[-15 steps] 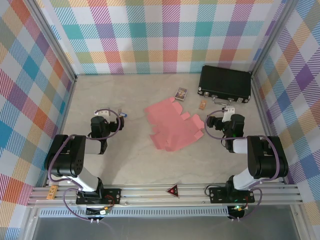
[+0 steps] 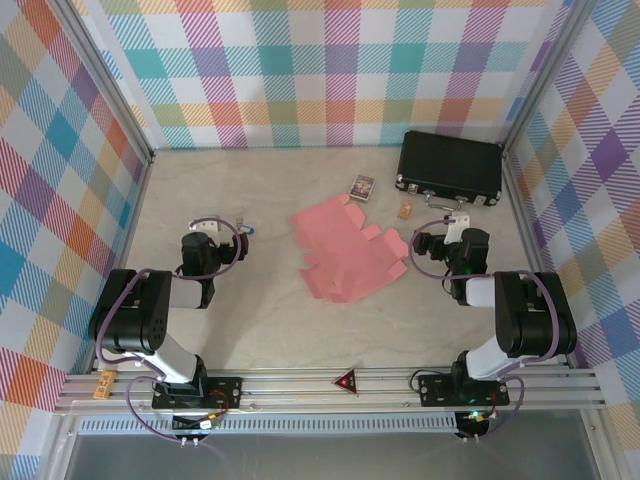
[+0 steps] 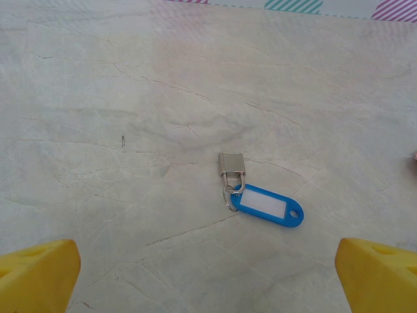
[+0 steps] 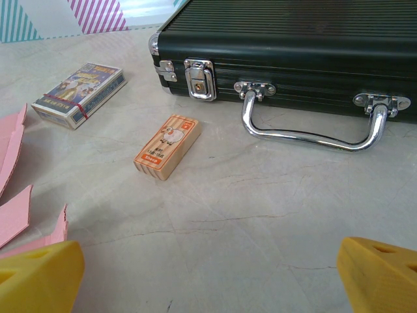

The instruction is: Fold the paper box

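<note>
Evidently the folding had not begun. From above, one paper box (image 2: pixel 350 250) lay as a flat pink sheet between the left claw (image 2: pixel 208 232) and the right claw (image 2: pixel 452 225), touching neither. One black case (image 2: pixel 450 168), one card packet (image 2: pixel 361 186) and one small block (image 2: pixel 406 209) sat just beyond it, toward the back and right. At the left wrist, the yellow fingers (image 3: pixel 36 274) stood spread wide, with one padlock (image 3: pixel 232 165) and one blue tag (image 3: pixel 268 205) ahead. At the right wrist, the fingers (image 4: pixel 378 274) were likewise spread, with the sheet's flaps at the near left. Next, I judged, a claw would need to reach inward, catch a flap and raise it along its crease.
</note>
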